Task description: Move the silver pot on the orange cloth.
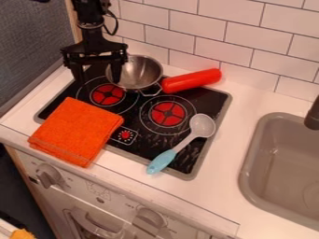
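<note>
Closest to us are the white knobs (pixel 50 176) on the front of the toy oven. Behind them is the orange cloth (pixel 78 130), folded flat, part on the white counter (pixel 218 186) and part on the black stove (pixel 134 114). There is no pot on the cloth, so the job is not done. To the right of the cloth, a spoon (pixel 202 126) with a blue handle lies on the stove, and past it is a grey sink (pixel 249 156). The stove has 2 red rings, and a long red thing (pixel 190 80) lies at its back edge. Just beside that is the silver pot (pixel 142 70), at the back of the stove, behind the cloth and well clear of it. The pot is round and shiny, and its inside is bare where I can see it. It has a little wire handle that points to the front. The black gripper (pixel 97 74) hangs at the pot's left side, with its 2 fingers wide apart and nothing held. 1 finger is right by the pot's rim, but I can't tell if they touch. I think all the main parts are left: grab the pot, lift it, bring it to the cloth and let go. The smooth round side could slip, so it needs a good pinch.
</note>
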Motion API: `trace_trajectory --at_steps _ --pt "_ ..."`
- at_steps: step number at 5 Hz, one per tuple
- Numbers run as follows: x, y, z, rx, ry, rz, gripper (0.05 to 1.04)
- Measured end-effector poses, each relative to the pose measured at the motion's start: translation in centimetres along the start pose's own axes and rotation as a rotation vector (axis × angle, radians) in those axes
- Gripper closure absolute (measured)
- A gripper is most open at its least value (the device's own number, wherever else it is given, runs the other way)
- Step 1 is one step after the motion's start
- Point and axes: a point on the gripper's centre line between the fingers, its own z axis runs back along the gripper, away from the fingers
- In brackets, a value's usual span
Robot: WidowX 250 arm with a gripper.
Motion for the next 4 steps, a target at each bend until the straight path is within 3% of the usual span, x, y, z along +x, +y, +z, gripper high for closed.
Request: trace_trajectory --at_steps 1,3,4 --pt "0.4 -0.3 0.3 -0.005 -0.017 -0.003 0.083" --pt "0.0 -0.9 -2.1 -0.015 0.027 0.005 0.083" --pt "0.2 -1.9 -2.5 0.017 0.028 -0.029 0.151"
